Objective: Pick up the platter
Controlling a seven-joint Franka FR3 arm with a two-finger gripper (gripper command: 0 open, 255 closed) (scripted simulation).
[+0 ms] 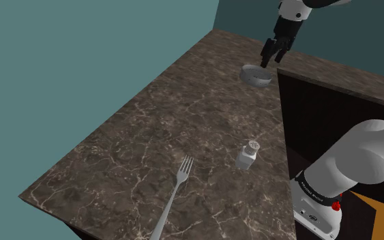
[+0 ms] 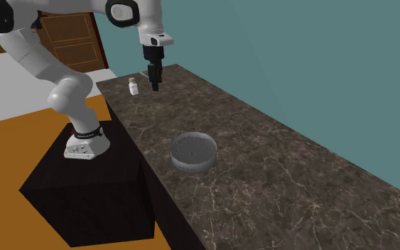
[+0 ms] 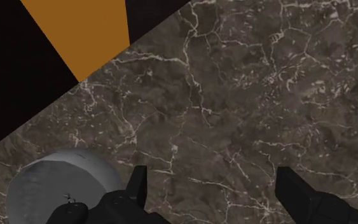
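Note:
The platter [image 1: 257,73] is a shallow round grey dish with a low rim, resting on the dark marble counter [image 1: 176,129] near its far end and close to the edge facing the stand. It also lies in the second exterior view as the platter [image 2: 192,153]. My black gripper [image 1: 271,58] hangs above the counter, open with nothing between its fingers. In the wrist view the platter [image 3: 63,184] sits beside and outside one finger of the gripper [image 3: 212,188], with only bare marble between the fingers. From the second exterior view the gripper [image 2: 153,84] is well above the surface.
A small white shaker [image 1: 247,155] stands on the counter nearer the stand, and a grey fork [image 1: 173,198] lies near the counter's near end. A teal wall [image 1: 81,61] borders the counter's far side. The dark stand [image 2: 84,192] sits on orange floor [image 3: 82,32] beyond the counter edge.

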